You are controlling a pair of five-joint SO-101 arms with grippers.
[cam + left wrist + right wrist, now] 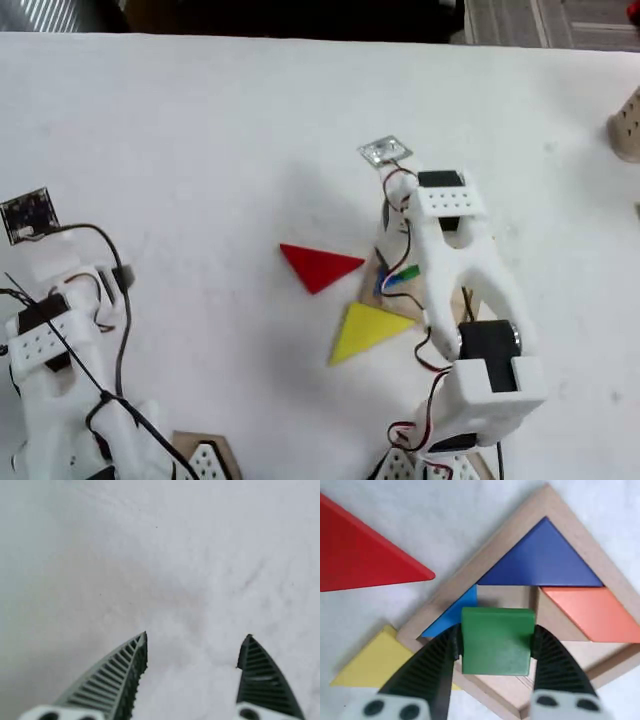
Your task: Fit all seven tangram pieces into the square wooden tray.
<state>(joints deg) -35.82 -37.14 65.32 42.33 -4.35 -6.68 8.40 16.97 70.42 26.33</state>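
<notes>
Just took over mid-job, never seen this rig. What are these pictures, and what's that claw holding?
Two robot arms sit at a table. One picture looks down from overhead; the others come from each arm's wrist camera. The right gripper holds a green square over the wooden tray, which already contains a dark blue triangle, an orange piece and a light blue piece. A red triangle and a yellow triangle lie outside on the table. The left gripper is open above bare table.

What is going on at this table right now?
The right gripper holds a green square over the wooden tray, where a dark blue triangle, a light blue piece and an orange piece lie. A red triangle and a yellow triangle lie outside it. The left gripper hangs open over the table.
</notes>
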